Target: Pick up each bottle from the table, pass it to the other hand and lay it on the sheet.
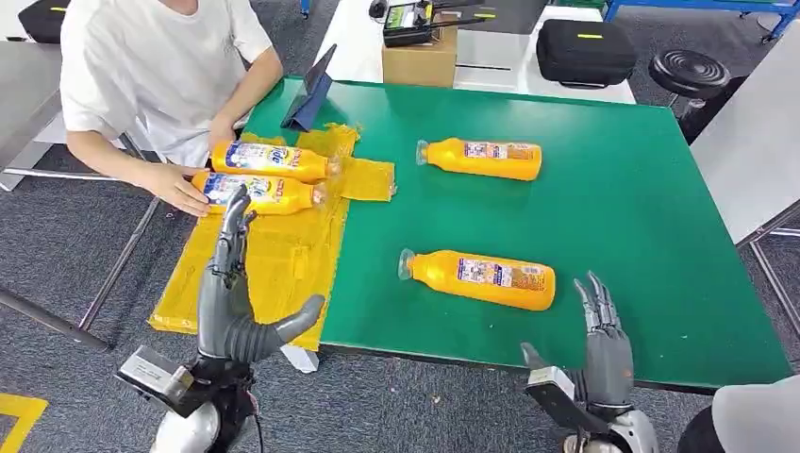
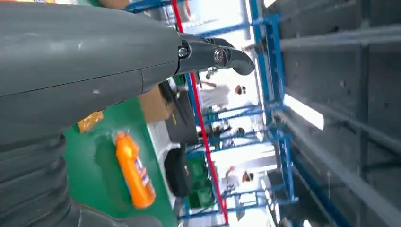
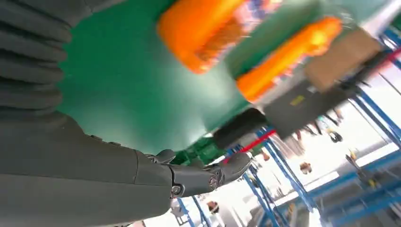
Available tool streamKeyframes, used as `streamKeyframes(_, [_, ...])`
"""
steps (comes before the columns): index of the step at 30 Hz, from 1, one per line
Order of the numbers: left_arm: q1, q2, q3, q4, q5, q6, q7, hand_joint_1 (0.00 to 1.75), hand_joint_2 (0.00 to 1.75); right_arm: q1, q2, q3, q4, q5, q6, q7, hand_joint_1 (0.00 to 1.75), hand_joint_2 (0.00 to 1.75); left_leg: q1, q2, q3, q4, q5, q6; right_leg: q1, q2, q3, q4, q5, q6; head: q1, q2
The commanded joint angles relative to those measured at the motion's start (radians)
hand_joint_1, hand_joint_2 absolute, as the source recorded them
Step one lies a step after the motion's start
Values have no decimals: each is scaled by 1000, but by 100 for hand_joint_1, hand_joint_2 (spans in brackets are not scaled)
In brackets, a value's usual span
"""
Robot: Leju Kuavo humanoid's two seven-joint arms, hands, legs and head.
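2 bottles [image 1: 259,176] lie on yellow sheet [image 1: 274,255], person's hand [image 1: 179,187] on them. Left hand [image 1: 236,302] spread wide, empty, above sheet. 2 more bottles [image 1: 481,276] on green table [image 1: 641,217]. Right hand [image 1: 599,344] open, empty, at table's near edge.

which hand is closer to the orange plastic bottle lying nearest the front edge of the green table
Right. The right hand hovers open just past that orange plastic bottle's base end, at the table's front edge. The left hand is over the yellow sheet, farther off beyond its cap.
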Motion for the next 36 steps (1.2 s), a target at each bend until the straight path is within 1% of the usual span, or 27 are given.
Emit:
streamKeyframes(1, [-76, -36, 11, 100, 40, 23, 9, 0, 175, -153, -80, -5, 227, 83, 26, 3, 0, 175, 0, 2, 5, -1, -1, -1, 0, 1, 5, -1, -1, -2, 0, 0])
streamKeyframes(3, [-78, -39, 10, 108, 48, 24, 12, 0, 175, -168, -81, 9, 233, 102, 22, 14, 0, 175, 0, 2, 3, -1, -1, -1, 0, 1, 3, -1, 0, -1, 0, 0])
streamKeyframes(4, [-79, -41, 10, 111, 57, 21, 13, 0, 175, -179, -88, 25, 239, 136, 8, 24, 0, 175, 0, 3, 6, -1, -2, -1, 0, 1, 5, -1, -1, -2, 0, 0])
streamKeyframes(5, [-84, -41, 8, 117, 61, 22, 13, 0, 175, -197, -93, 46, 252, 160, 1, 36, 0, 175, 0, 2, 5, -1, -1, -1, 0, 1, 4, -1, -1, -2, 0, 0])
streamKeyframes(11, [-107, -47, -4, 144, 77, 22, 16, 0, 175, -302, -96, 119, 340, 184, 21, 69, 0, 175, 0, 4, 6, -1, -2, -1, 0, 3, 5, -1, 0, -2, 0, 0])
streamKeyframes(12, [-116, -50, -7, 155, 83, 22, 20, 0, 175, -334, -97, 142, 374, 182, 40, 77, 0, 175, 0, 4, 4, -1, -1, -1, 0, 2, 3, -1, 0, -1, -1, 0])
streamKeyframes(13, [-119, -51, -10, 159, 86, 19, 23, 0, 175, -344, -95, 147, 386, 182, 46, 79, 0, 175, 0, 4, 5, -1, -1, -1, 0, 3, 4, -1, 0, -2, 0, 0])
streamKeyframes(14, [-126, -53, -12, 166, 89, 16, 26, 0, 175, -371, -93, 163, 419, 192, 78, 93, 0, 175, 0, 3, 3, -1, 0, -1, 0, 2, 2, -1, 0, -1, 0, 0])
streamKeyframes(15, [-130, -54, -13, 172, 89, 17, 26, 0, 175, -382, -90, 168, 438, 192, 82, 96, 0, 175, 0, 4, 5, -1, -1, -1, 0, 2, 4, -1, 0, -1, 0, 0])
streamKeyframes(16, [-133, -55, -14, 177, 88, 18, 25, 0, 175, -394, -87, 173, 459, 191, 88, 95, 0, 175, 0, 3, 3, -1, 0, -1, 0, 2, 2, -1, 1, -1, -1, 0])
streamKeyframes(17, [-139, -56, -16, 183, 93, 16, 29, 0, 175, -412, -82, 186, 494, 191, 112, 96, 0, 175, 0, 4, 5, -1, -1, -1, 0, 3, 4, -1, 0, -2, 0, 0])
streamKeyframes(20, [-149, -58, -22, 195, 97, 17, 32, 0, 175, -444, -63, 205, 567, 170, 152, 91, 0, 175, 0, 3, 6, -1, -1, -1, 1, 2, 5, -1, 0, -2, 0, 0])
streamKeyframes(21, [-151, -57, -23, 197, 99, 15, 33, 0, 175, -450, -60, 211, 582, 165, 163, 90, 0, 175, 0, 5, 9, -1, -2, -2, 1, 3, 7, 0, -1, -3, 0, 0])
streamKeyframes(23, [-160, -59, -28, 209, 107, 11, 39, 0, 175, -468, -50, 228, 621, 157, 176, 88, 0, 175, 0, 3, 3, -1, 0, -1, 0, 2, 3, -1, 1, -1, -1, 0])
streamKeyframes(24, [-166, -59, -30, 215, 111, 8, 42, 0, 175, -477, -46, 237, 639, 155, 186, 86, 0, 175, 0, 5, 7, -1, -2, -1, 1, 4, 6, -1, 0, -2, 0, 0])
streamKeyframes(25, [-170, -60, -32, 220, 111, 9, 42, 0, 175, -486, -41, 240, 660, 151, 194, 90, 0, 175, 1, 5, 5, -1, -1, -1, 1, 3, 4, -1, 0, -2, 0, 0])
streamKeyframes(26, [-170, -60, -32, 220, 111, 9, 42, 0, 175, -486, -41, 240, 660, 151, 194, 90, 0, 175, 0, 5, 6, -1, -1, -1, 1, 3, 5, -1, 0, -2, 0, 0])
streamKeyframes(29, [-178, -62, -35, 226, 112, 7, 43, 0, 175, -500, -38, 253, 679, 157, 203, 91, 0, 175, 0, 2, 3, 0, 0, -1, 0, 1, 3, 0, 0, -1, 0, 0])
streamKeyframes(31, [-179, -62, -36, 230, 112, 8, 43, 0, 175, -507, -39, 256, 693, 155, 198, 91, 0, 175, 0, 2, 3, 0, 0, -1, 0, 2, 2, 0, 0, -1, 0, 0])
streamKeyframes(32, [-181, -61, -39, 230, 113, 6, 44, 0, 175, -512, -39, 259, 701, 155, 200, 95, 0, 175, 0, 3, 5, -1, -1, -1, 0, 2, 4, 0, 0, -2, 0, 0])
streamKeyframes(33, [-186, -59, -44, 232, 114, 3, 47, 0, 175, -530, -39, 279, 726, 174, 193, 115, 0, 175, 0, 2, 3, 0, 0, -1, 1, 1, 3, 0, 0, -1, 0, 0])
streamKeyframes(34, [-191, -60, -48, 235, 117, 1, 51, 0, 175, -554, -41, 301, 753, 202, 184, 145, 0, 175, 0, 2, 5, 0, -1, -1, 1, 1, 5, 0, -1, -2, 0, 0])
streamKeyframes(36, [-196, -59, -53, 236, 118, -1, 53, 0, 175, -592, -38, 319, 790, 219, 179, 172, 0, 175, 0, 3, 4, 0, -1, -1, 0, 2, 4, 1, -1, -2, 0, 0])
